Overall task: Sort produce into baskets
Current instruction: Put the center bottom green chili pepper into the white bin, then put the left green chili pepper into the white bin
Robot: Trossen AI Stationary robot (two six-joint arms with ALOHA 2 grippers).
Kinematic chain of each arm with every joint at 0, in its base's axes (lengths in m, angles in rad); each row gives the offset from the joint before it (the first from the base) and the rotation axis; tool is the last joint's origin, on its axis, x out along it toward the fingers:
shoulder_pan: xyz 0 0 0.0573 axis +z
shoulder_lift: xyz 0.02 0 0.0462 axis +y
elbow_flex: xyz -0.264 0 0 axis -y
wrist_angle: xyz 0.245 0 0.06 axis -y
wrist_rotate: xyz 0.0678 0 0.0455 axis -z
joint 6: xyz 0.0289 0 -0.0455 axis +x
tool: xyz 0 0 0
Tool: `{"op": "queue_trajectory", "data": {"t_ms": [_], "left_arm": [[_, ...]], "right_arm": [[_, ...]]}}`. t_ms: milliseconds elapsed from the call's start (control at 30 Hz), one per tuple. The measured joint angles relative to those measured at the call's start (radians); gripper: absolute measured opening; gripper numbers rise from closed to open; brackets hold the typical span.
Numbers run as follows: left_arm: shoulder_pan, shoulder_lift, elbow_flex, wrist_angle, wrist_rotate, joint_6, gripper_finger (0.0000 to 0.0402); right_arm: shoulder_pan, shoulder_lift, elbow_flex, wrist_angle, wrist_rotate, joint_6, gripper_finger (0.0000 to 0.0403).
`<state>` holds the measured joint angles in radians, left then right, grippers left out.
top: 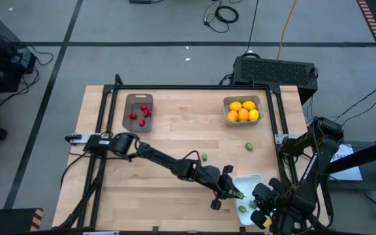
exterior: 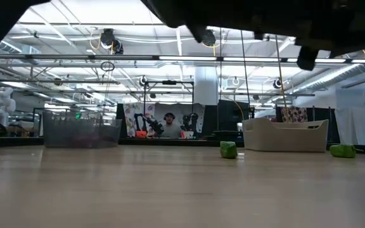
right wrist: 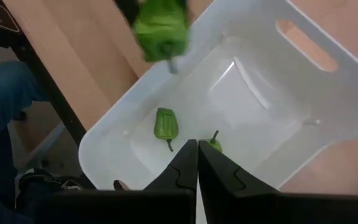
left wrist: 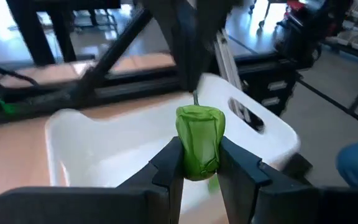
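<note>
My left gripper [top: 232, 192] reaches across the table from the left and is shut on a small green pepper piece [left wrist: 199, 140] over the left rim of the white basket [top: 252, 183]. The piece also shows in the right wrist view [right wrist: 160, 28]. Two green pieces [right wrist: 165, 124] [right wrist: 213, 143] lie in the white basket [right wrist: 278, 93]. My right gripper [right wrist: 196, 163] is shut and empty above that basket's near end. Two more green pieces [top: 204, 156] [top: 249, 147] lie on the table. Red pieces [top: 142, 114] lie in the brown-grey basket [top: 128, 121], and citrus [top: 242, 111] lies in the grey-blue basket [top: 228, 119]. My left gripper pinches the green pepper piece by its two sides [left wrist: 211, 155] between its two fingers. The fingers come from the table's left, slanting down. The piece is lifted clear above the white basket, and its stem [left wrist: 196, 98] points away from the fingers.
A black frame [top: 194, 87] runs along the table's far, left and right sides. My right arm [top: 305, 176] stands close to the white basket at the near right corner. The middle of the table [top: 175, 140] is bare wood.
</note>
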<state>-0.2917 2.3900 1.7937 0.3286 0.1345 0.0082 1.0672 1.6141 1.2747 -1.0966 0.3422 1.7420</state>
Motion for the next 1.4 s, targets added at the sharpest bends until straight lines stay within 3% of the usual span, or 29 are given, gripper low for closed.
{"op": "queue_trajectory", "data": {"t_ms": [700,1167,1400], "left_arm": [[0.053,0.005,0.048,0.002,-0.042,0.060,0.0091],[0.047,0.005,0.048,-0.009,-0.042,0.138,0.0193],[0.069,-0.092,0.048,-0.302,-0.069,0.135,0.0197]], "right_arm": [[0.000,-0.003,0.000,-0.034,-0.005,0.020,0.0004],[0.000,-0.003,0.000,-0.033,-0.005,0.050,0.0004],[0.001,-0.003,0.000,-0.025,-0.006,0.092,0.0004]]}}
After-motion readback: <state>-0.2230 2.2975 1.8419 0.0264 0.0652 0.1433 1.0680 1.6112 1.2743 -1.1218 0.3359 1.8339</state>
